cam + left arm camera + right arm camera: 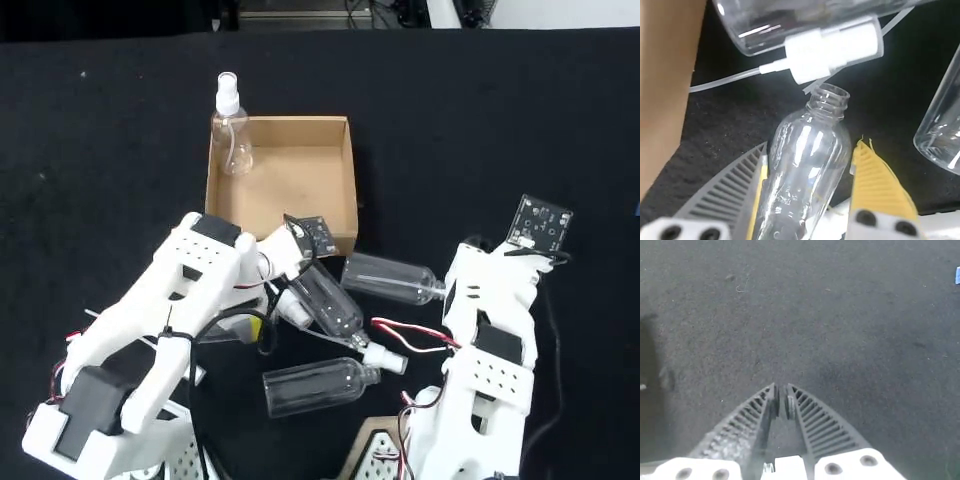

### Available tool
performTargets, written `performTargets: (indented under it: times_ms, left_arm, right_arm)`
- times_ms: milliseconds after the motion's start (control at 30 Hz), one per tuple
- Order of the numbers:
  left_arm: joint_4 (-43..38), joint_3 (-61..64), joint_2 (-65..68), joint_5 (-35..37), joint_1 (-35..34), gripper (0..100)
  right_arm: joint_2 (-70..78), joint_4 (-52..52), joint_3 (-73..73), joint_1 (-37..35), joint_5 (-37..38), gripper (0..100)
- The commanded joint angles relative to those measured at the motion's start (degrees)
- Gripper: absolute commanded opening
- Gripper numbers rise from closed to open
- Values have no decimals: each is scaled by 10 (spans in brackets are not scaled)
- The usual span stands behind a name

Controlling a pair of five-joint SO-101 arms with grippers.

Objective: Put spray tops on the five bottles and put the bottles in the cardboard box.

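Observation:
My left gripper [811,150] is shut on a clear uncapped bottle [805,165], and the bottle's open neck points at a loose white spray top [832,45] with its thin tube trailing on the cloth. From above, the held bottle [327,300] slants just in front of the cardboard box [348,170], and the spray top [386,357] lies beyond its neck. A capped bottle [231,130] stands in the box's far left corner. Two more uncapped bottles lie flat, one [388,277] by the right arm and one [318,386] near the front. My right gripper [781,401] is shut on nothing above bare cloth.
Black cloth [120,150] covers the whole table, with open room on the left and far right. The right arm [490,340] stands at the front right, close to the lying bottles. Red and white cables [415,335] run between the arms.

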Motion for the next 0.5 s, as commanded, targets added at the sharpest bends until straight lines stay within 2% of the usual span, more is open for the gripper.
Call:
performTargets:
  times_ms: [0,67,233,467]
  left_arm:
    - [-5,7,-4,-26,3,252]
    - [-4,7,-4,-29,2,255]
    - [-7,2,-4,-29,4,348]
    - [-32,20,-3,-69,0,322]
  right_arm:
    - [-11,-15,-2,10,6,11]
    - [-11,-15,-2,10,6,11]
    - [-11,-15,-2,11,6,11]
    - [-11,-15,-2,11,6,11]
